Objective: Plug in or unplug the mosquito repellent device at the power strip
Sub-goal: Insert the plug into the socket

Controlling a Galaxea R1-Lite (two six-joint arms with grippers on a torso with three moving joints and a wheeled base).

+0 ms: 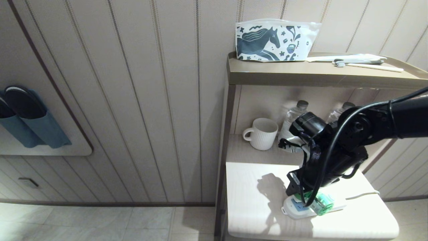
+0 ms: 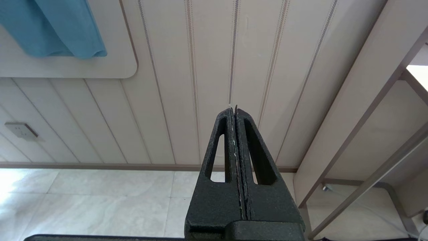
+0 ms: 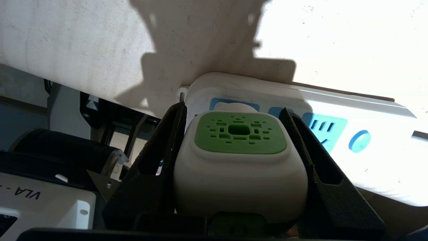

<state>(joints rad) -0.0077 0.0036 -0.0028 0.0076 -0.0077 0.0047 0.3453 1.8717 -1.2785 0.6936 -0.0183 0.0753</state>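
On the low table (image 1: 254, 214), the power strip (image 1: 296, 207) lies toward four o'clock. The mosquito repellent device (image 1: 322, 202) sits over the strip, between the right gripper's (image 3: 234, 134) fingers (image 3: 160, 154). At three o'clock, behind, a mug (image 1: 262, 133) stands left of two bottles (image 1: 294, 117).

Head view overlooks the power strip (image 1: 301, 207); right wrist view close-up.
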